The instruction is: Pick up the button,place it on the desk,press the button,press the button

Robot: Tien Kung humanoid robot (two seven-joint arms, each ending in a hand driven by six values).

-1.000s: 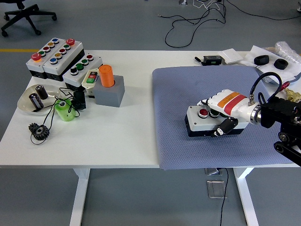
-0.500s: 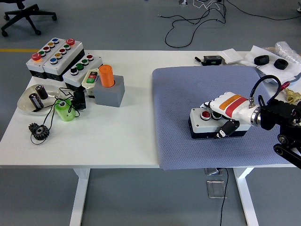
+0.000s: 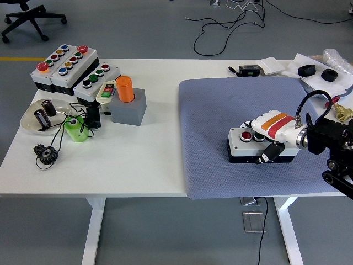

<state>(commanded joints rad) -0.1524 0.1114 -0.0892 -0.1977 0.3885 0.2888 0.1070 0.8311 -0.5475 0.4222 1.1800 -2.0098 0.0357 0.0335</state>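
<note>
— Sliding rightward, both of them: the right hand (image 3: 268, 135) and the box (image 3: 251, 146) are sitting closer to the robot's side of the mat (image 3: 209, 110) than a second ago.

— Is the hand gripping the box?

— It is looking that way. Fingers are draping over the far top edge and the thumb (image 3: 271, 153) is pressing the near side, so the hand is clamped on the box, which is resting on the mat or just above it; I cannot tell which.

— And the red button (image 3: 246, 134)?

— It is showing clear on the lid, just left of the fingers, unpressed as far as I can judge.

— So where is the task standing?

— Placing seems to be finishing; the hand is needing to let go and bring a fingertip over the button.

— Anything else around?

— Other button boxes (image 3: 69, 69), an orange cylinder (image 3: 125, 88) and a gear (image 3: 45, 153) are lying well apart on the table's (image 3: 138, 165) left. No left hand is showing.
</note>
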